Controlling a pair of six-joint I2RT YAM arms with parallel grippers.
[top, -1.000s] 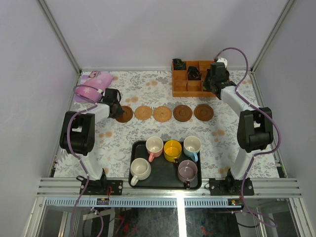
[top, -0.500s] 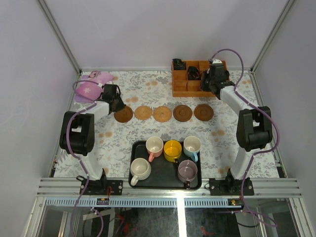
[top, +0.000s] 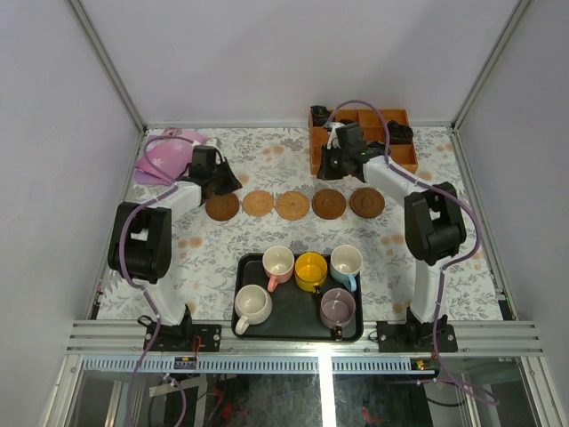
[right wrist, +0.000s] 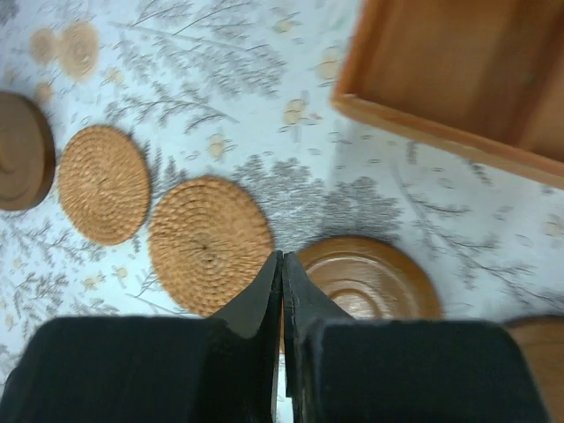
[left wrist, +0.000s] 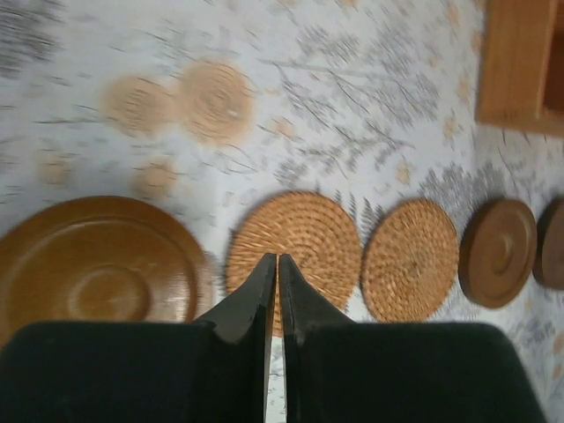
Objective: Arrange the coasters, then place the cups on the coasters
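Note:
Several round coasters lie in a row across the table: dark wooden (top: 222, 206), woven tan (top: 259, 204), woven tan (top: 292, 205), dark (top: 329, 204), dark (top: 366, 202). Several cups stand on the black tray (top: 298, 313): cream (top: 253, 304), pink (top: 278, 262), yellow (top: 311, 269), light blue (top: 346, 262), mauve (top: 338, 308). My left gripper (left wrist: 278, 257) is shut and empty, hovering between the leftmost wooden coaster (left wrist: 97, 264) and a woven one (left wrist: 308, 229). My right gripper (right wrist: 282, 256) is shut and empty, above the gap between a woven coaster (right wrist: 207, 242) and a wooden one (right wrist: 379, 278).
An orange wooden compartment box (top: 360, 142) with black coiled items stands at the back right, just behind the right arm. A pink cloth (top: 164, 160) lies at the back left. Metal frame posts and walls close in the table's sides.
The right arm has swung left from the box's right side to its left front, over the coaster row. The left gripper has drifted back and right, off the leftmost coaster.

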